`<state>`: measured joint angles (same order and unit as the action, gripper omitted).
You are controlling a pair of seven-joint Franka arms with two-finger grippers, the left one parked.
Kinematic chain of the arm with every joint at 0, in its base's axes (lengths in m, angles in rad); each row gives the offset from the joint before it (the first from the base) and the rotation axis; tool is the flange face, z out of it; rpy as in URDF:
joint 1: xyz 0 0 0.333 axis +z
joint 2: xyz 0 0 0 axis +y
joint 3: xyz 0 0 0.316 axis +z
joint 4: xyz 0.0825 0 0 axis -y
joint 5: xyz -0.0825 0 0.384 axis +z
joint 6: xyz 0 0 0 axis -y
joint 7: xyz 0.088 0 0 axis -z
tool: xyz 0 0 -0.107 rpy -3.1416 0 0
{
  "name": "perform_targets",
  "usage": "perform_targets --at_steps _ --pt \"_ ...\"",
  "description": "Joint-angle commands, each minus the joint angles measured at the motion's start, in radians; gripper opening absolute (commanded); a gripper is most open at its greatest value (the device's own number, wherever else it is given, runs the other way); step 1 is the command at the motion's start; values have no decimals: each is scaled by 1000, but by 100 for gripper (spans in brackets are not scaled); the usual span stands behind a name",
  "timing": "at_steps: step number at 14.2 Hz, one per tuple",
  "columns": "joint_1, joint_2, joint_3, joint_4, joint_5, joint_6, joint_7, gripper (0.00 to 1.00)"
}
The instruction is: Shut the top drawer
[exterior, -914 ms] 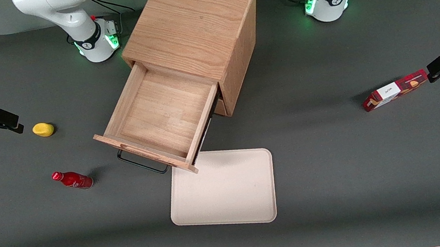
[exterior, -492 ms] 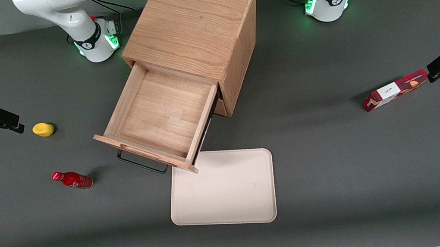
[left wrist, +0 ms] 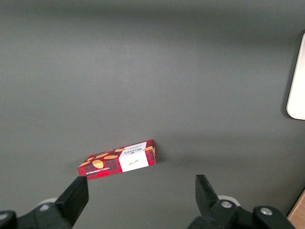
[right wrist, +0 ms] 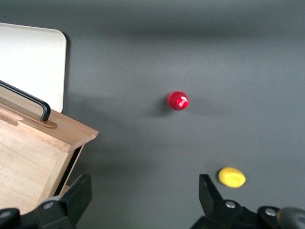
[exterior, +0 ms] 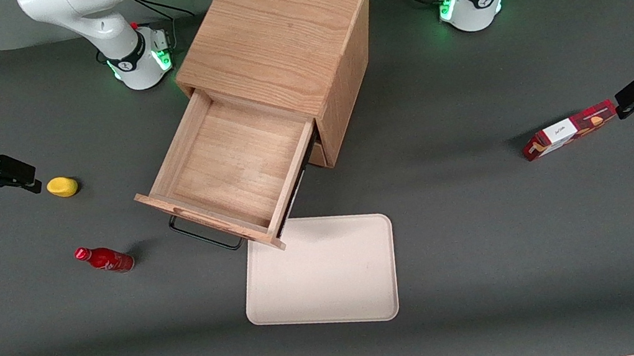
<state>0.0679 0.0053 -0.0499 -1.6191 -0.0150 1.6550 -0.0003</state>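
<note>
Still open top drawer (exterior: 233, 165); gripper (exterior: 18, 175) wide-jawed near lemon (exterior: 62, 186).

- Front view is looking steeply down over the whole worktop (exterior: 488, 228).
- Right wrist view is looking down past the end effector (right wrist: 143, 200), sharing the top drawer (right wrist: 28, 157) corner and the red bottle (right wrist: 177, 100).

The working arm (exterior: 85, 11) has glossy white rounded links and a black collar band above a white base (exterior: 139, 63) lit by green lights, with black cables trailing off. Its end effector (exterior: 18, 178) is matte black with blocky fingers (right wrist: 209, 191) bearing silver screws.
</note>
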Motion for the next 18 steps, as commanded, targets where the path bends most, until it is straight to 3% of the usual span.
perform_targets --at_steps 1,4,7,12,15,18 --pt "13 140 -7 183 -10 -18 -102 100" --pt "15 290 7 362 7 -78 -209 100" --pt "21 436 7 540 145 -173 -342 100" --pt "20 564 42 611 279 -222 -556 100" --pt "7 649 131 653 276 -241 -613 100" --pt "7 722 153 726 270 -242 -627 100"
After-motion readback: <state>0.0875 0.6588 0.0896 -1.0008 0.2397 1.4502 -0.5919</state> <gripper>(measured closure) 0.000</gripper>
